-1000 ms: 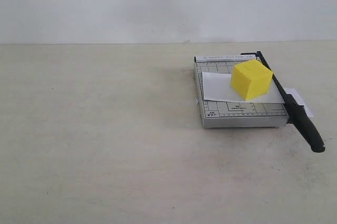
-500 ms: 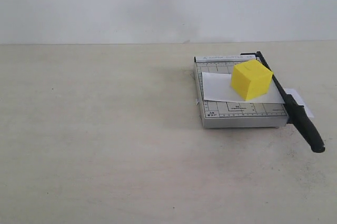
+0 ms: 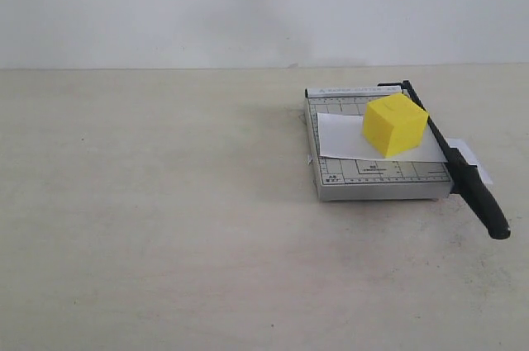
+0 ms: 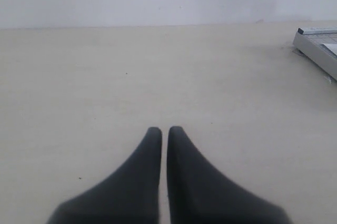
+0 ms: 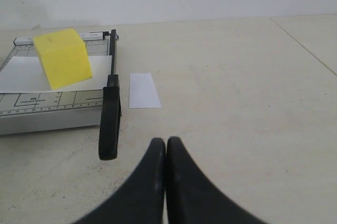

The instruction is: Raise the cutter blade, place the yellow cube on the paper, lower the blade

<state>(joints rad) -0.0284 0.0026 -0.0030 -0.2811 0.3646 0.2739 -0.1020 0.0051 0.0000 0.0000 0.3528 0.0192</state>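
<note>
The yellow cube rests on the white paper, which lies on the grey gridded board. The cutter blade lies down along the board's right edge, its thick black handle sticking out past the front. My right gripper is shut and empty, over bare table a short way from the handle's end. My left gripper is shut and empty, far from the board. Neither gripper shows in the exterior view.
A cut-off strip of white paper lies on the table just outside the blade. The beige table runs back to a white wall.
</note>
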